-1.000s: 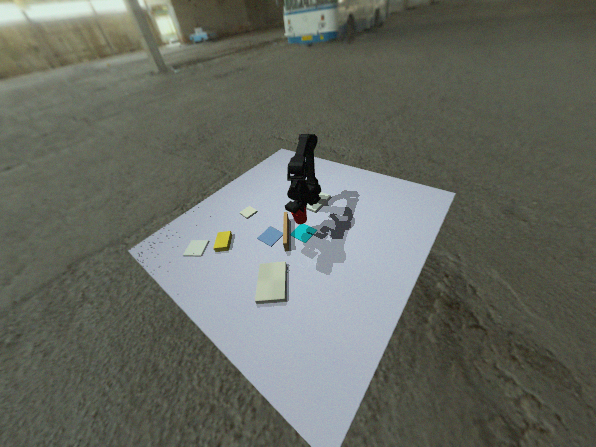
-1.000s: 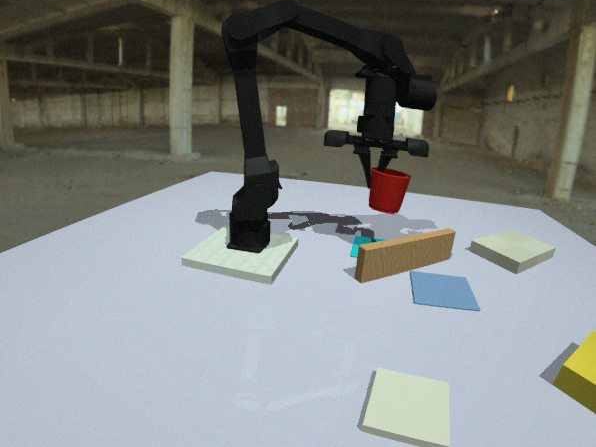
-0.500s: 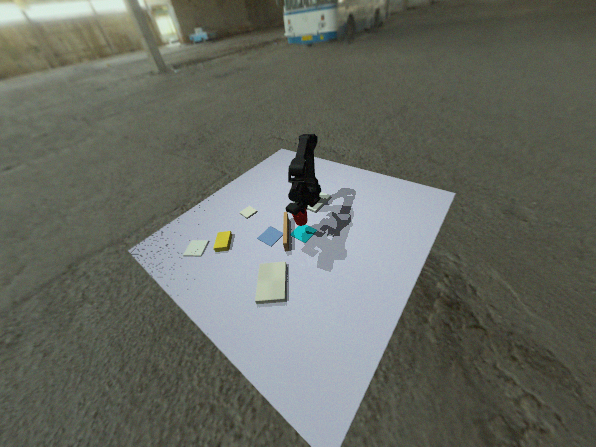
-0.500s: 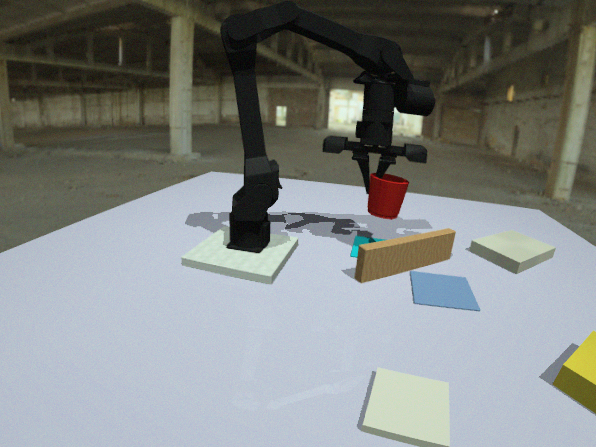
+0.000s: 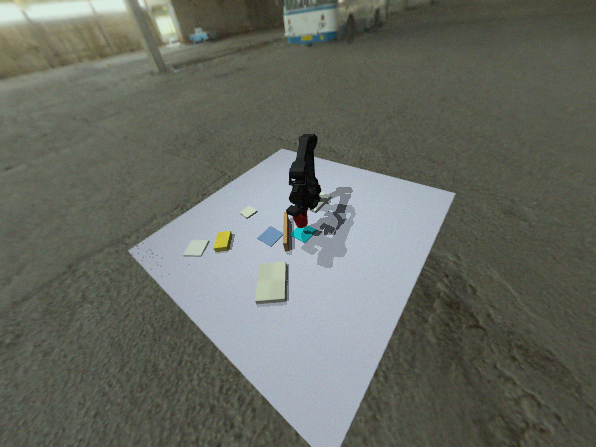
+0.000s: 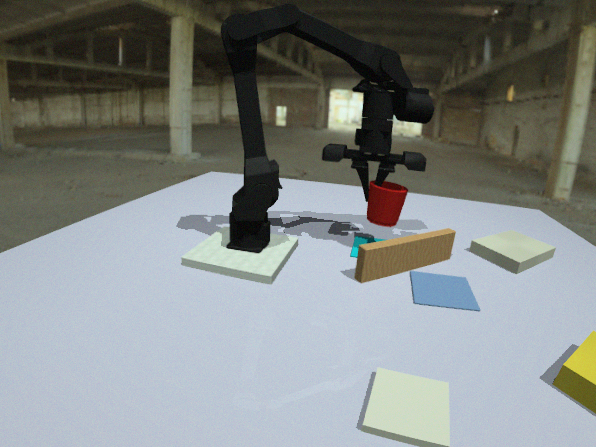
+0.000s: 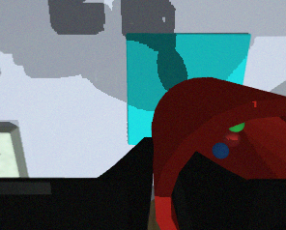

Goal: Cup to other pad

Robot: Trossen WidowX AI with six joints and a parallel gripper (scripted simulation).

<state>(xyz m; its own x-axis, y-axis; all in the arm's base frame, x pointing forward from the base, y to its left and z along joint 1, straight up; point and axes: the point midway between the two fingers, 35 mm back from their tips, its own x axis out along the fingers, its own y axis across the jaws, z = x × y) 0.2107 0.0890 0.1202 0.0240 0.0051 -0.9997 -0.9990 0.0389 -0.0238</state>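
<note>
The red cup [image 5: 300, 220] [image 6: 386, 205] [image 7: 193, 103] hangs in the air, about upright, near the cyan pad on that pad's side of the wooden board. My gripper [image 6: 371, 192] [image 7: 158, 145] is shut on the cup's wall, one finger inside and one outside. A green marble [image 7: 237, 127], a red marble [image 7: 232, 139] and a blue marble [image 7: 220, 151] lie inside the cup. The cyan pad [image 5: 300, 237] [image 6: 355, 250] [image 7: 136, 127] is partly covered by the cup in the wrist view. The blue pad [image 5: 270, 236] [image 6: 444, 291] lies bare across the board.
The wooden board [image 5: 286, 231] [image 6: 407, 257] stands on edge between the pads. A large pale slab [image 5: 271, 282] [image 6: 512, 250] lies beyond the board's end. A yellow block [image 5: 222, 240] [image 6: 581, 375] and a small pale tile [image 5: 248, 212] [image 6: 407, 406] lie farther off. The arm's base stands on a pale plate [image 6: 225, 265].
</note>
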